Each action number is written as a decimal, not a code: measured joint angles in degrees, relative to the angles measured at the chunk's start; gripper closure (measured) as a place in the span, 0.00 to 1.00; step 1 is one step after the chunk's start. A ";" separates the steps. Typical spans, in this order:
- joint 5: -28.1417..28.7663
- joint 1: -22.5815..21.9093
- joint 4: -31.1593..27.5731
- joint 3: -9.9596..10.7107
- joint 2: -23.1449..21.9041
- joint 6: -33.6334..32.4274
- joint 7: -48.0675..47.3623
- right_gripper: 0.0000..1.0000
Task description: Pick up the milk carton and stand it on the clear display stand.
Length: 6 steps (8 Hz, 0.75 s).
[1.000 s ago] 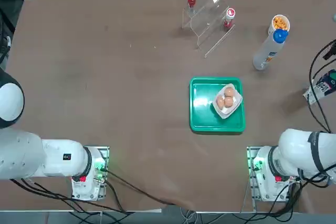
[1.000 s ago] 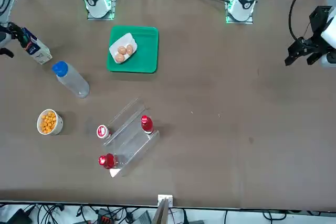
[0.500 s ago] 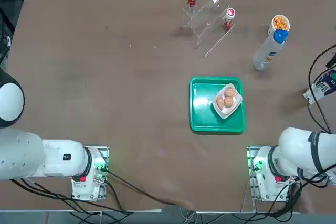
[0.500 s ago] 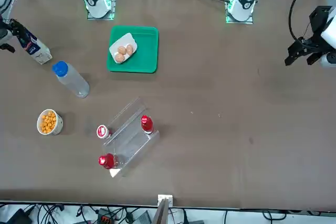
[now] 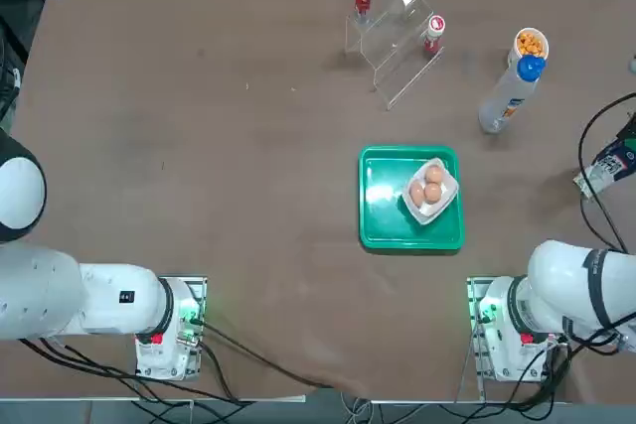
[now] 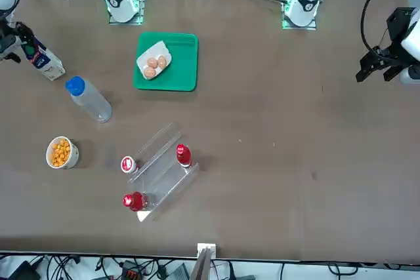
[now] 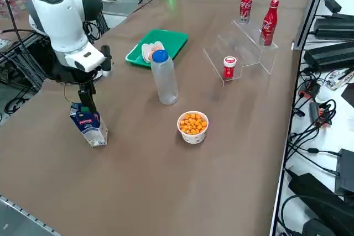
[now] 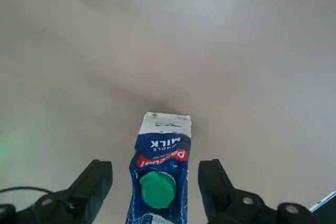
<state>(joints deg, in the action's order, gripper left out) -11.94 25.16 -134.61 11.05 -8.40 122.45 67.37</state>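
Observation:
The milk carton (image 5: 608,168) stands upright near the table's right edge, blue and white with a green cap (image 8: 156,192). It also shows in the front view (image 6: 43,61) and the right side view (image 7: 89,125). My right gripper (image 8: 155,170) hangs over the carton's top, open, with one finger on each side and a gap to both. From the side the gripper (image 7: 86,102) reaches down to the carton's gable. The clear display stand (image 5: 395,47) sits at the far side of the table (image 6: 161,165), well away from the carton.
Two red soda bottles (image 7: 246,1) and a small red can (image 5: 433,33) stand on or by the stand. A tall white bottle with a blue cap (image 5: 507,96) and a cup of orange snacks (image 5: 530,44) lie between carton and stand. A green tray (image 5: 383,211) holds eggs.
My right gripper has shifted a little down and toward the table's near edge, over the carton. The carton and the other things have not moved.

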 joint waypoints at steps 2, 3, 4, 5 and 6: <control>-1.86 1.17 -0.99 -0.01 -0.03 1.23 -0.07 0.00; -2.31 1.82 -1.14 0.00 -0.04 1.37 -0.06 0.00; -2.68 2.08 -1.31 -0.01 -0.06 1.38 -0.06 0.00; -2.80 2.14 -1.71 -0.01 -0.07 1.39 -0.06 0.00; -3.44 2.15 -2.15 -0.02 -0.07 1.43 -0.06 0.00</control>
<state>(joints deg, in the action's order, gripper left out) -15.38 27.31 -136.76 11.03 -8.47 123.88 67.31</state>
